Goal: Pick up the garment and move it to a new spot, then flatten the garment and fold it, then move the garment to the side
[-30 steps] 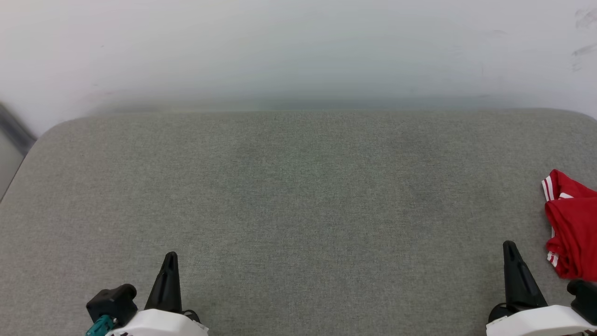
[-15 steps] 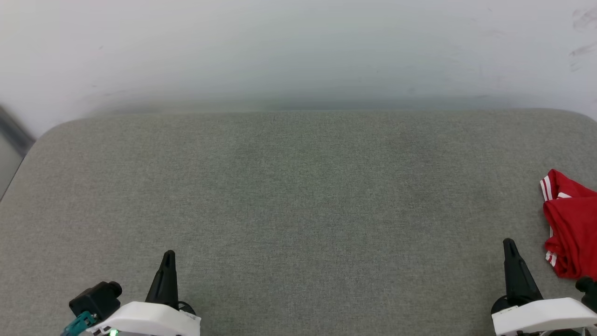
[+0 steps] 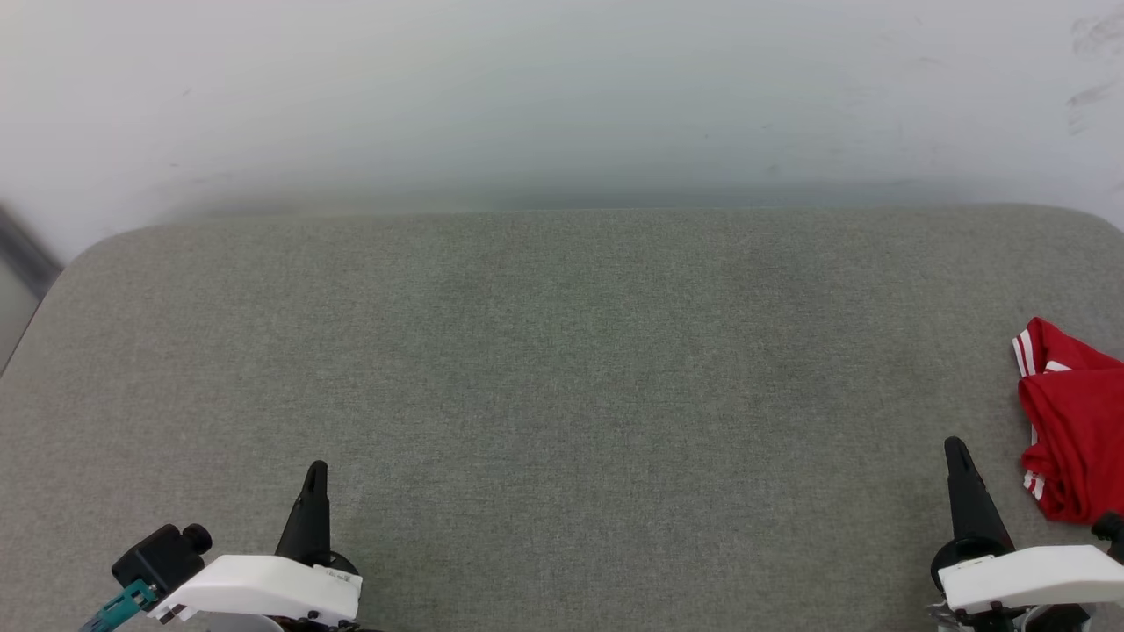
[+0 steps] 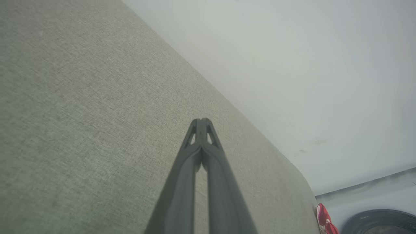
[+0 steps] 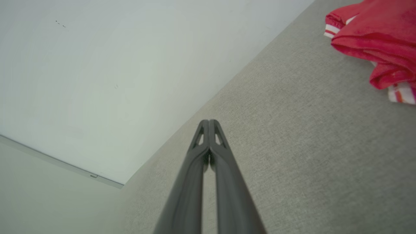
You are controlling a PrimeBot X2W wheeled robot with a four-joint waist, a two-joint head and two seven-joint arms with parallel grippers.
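We see the crumpled red T-shirt with red-and-white striped trim point(image 3: 1073, 421) at the right edge of the grey fabric worktop point(image 3: 562, 369), just beside our right tool point(image 3: 954, 446). That and the left tool point(image 3: 314, 470) are closed, empty. The cloth looks soft, light and limp: we'd pinch a raised fold, though the frame hides part of it.

1. A grey padded surface point(image 3: 562, 351), covered in woven fabric, with rounded far corners.
2. On it lies the garment point(image 3: 1076, 421), a red T-shirt with red-and-white striped trim, crumpled in a heap at the right edge.
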